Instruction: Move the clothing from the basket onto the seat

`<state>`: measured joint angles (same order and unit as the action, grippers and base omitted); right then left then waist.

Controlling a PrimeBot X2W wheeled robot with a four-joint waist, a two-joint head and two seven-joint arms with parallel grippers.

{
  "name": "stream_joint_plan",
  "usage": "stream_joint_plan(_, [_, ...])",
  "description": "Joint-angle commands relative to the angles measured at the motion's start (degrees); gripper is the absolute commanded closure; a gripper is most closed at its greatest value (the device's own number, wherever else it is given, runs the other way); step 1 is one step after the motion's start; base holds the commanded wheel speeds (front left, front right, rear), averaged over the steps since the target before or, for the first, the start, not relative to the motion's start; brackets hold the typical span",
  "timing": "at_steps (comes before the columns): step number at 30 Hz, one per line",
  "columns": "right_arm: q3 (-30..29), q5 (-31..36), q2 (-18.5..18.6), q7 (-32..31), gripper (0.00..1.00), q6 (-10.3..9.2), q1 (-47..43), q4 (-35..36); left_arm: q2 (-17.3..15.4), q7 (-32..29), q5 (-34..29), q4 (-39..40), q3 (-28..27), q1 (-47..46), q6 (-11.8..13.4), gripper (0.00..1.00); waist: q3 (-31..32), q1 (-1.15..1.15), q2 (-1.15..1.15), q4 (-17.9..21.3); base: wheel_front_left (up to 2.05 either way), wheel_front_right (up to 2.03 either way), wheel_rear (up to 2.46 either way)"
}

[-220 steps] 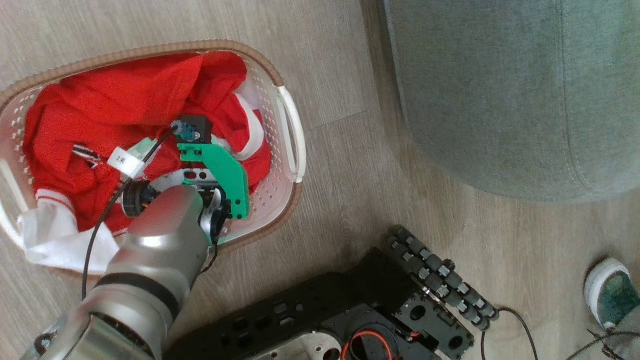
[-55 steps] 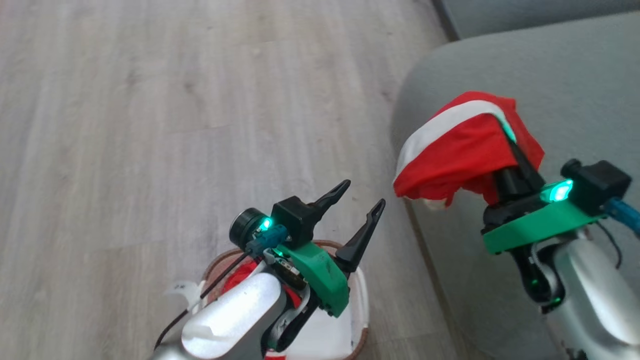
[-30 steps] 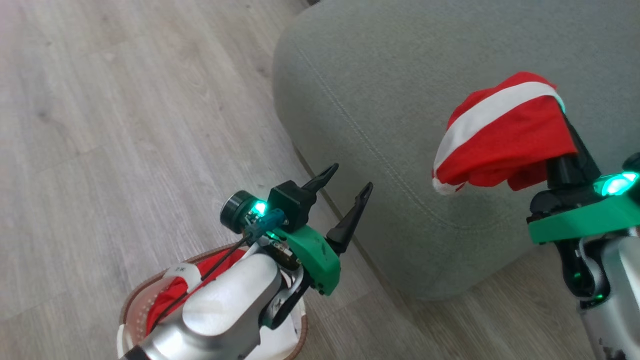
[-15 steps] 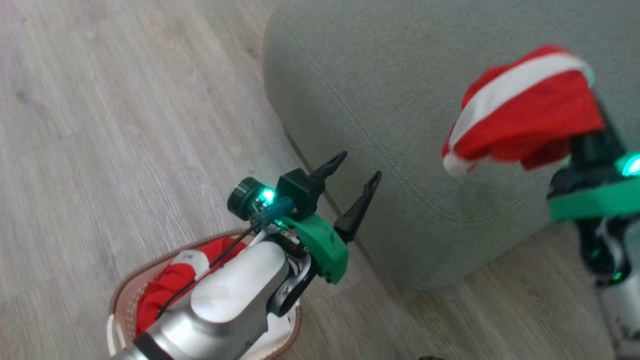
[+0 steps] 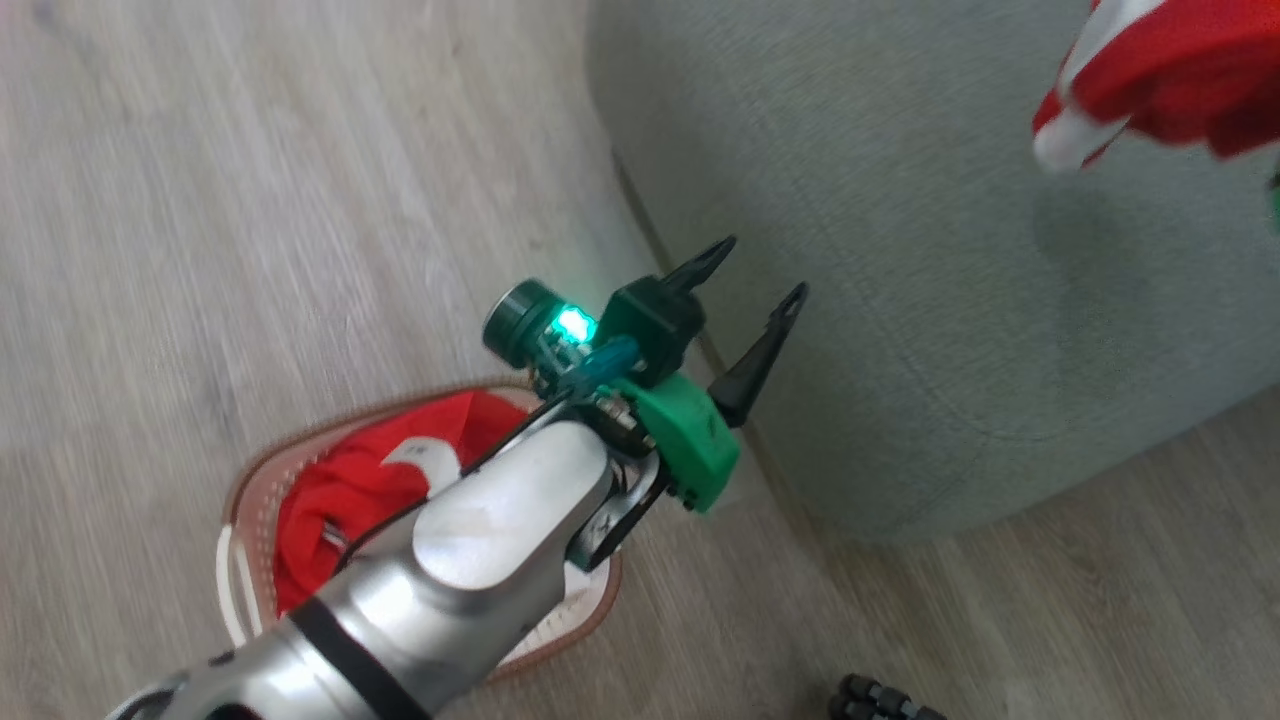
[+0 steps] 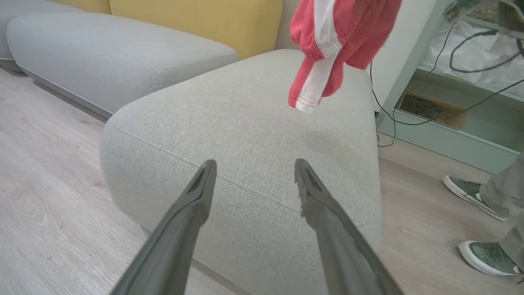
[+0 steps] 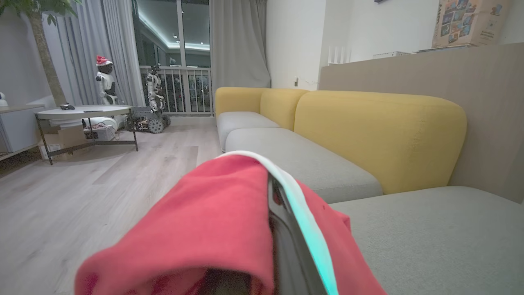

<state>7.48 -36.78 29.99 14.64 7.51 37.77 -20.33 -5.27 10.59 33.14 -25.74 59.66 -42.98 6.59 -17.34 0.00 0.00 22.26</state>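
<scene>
A red garment with a white band (image 6: 331, 41) hangs in the air above the grey-green seat (image 6: 245, 123), draped over my right gripper (image 7: 274, 196), which is shut on it. One dark finger (image 7: 286, 254) shows under the cloth. In the head view that garment (image 5: 1170, 70) is at the top right, over the seat (image 5: 900, 250). My left gripper (image 5: 760, 270) is open and holds nothing, level with the seat's near corner. Below my left arm, the white basket with its brown rim (image 5: 250, 480) stands on the floor with more red clothing (image 5: 340, 490) inside.
Wooden floor surrounds the basket and seat. A person's shoes (image 6: 470, 192) stand on the floor right of the seat, beside a pale shelf unit with cables (image 6: 450, 135). Yellow backrests (image 7: 380, 135) line the sofa, and a low table (image 7: 82, 112) stands far off.
The head camera has turned, so the whole picture has shifted. The held garment now sits farther up and right in the view, over the seat. My left gripper stays open.
</scene>
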Motion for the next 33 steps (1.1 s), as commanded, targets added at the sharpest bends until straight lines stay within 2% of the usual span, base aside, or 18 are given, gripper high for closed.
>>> stream_joint_plan(1, [0.1, -0.7, 2.5, 0.4, 1.0, -0.02, 2.3, 0.5, 0.6, -0.2, -0.6, 1.5, -1.0, -3.3, 0.3, 0.0, -2.9, 0.0, 0.0, -2.0, 0.0, 0.0, 0.0])
stream_joint_plan(7, [-0.2, -3.6, 6.3, 0.4, 1.0, -0.02, 8.2, -6.2, 1.8, -1.0, -2.0, 0.8, 0.6, -7.5, 0.8, 0.0, -8.5, 0.0, 0.0, -5.1, 0.0, 0.0, 0.0])
stream_joint_plan(10, [1.2, -3.7, 9.8, 0.4, 1.0, -0.02, 11.6, -9.5, 2.2, -1.2, -2.4, 0.5, 1.8, -10.1, 1.3, 0.0, -12.0, 0.0, 0.0, -7.0, 0.0, 0.0, 0.0])
stream_joint_plan(18, [5.3, -3.8, 15.6, 0.4, 1.0, -0.02, 16.1, -16.2, 2.4, -1.0, -1.1, 2.1, 5.8, -13.9, 2.8, 0.0, -16.8, 0.0, 0.0, -10.4, 0.0, 0.0, 0.0])
stream_joint_plan(26, [13.5, -3.9, 17.6, 0.4, 1.0, -0.02, 16.6, -24.0, 2.4, 0.4, 1.9, 2.8, 8.5, -15.5, 4.9, 0.0, -17.5, 0.0, 0.0, -11.7, 0.0, 0.0, 0.0])
stream_joint_plan(30, [21.1, -7.1, 18.0, 0.2, 1.0, -0.02, 17.0, -29.4, 2.4, 1.3, 3.6, 2.6, 9.6, -16.1, 5.6, 0.0, -17.1, 0.0, 0.0, -12.2, 0.0, 0.0, 0.0])
stream_joint_plan(33, [26.7, -10.9, 18.4, -2.5, 1.0, -0.02, 17.8, -31.1, 2.4, 1.9, 4.8, 2.1, 10.1, -16.3, 6.1, 0.0, -16.5, 0.0, 0.0, -12.3, 0.0, 0.0, 0.0])
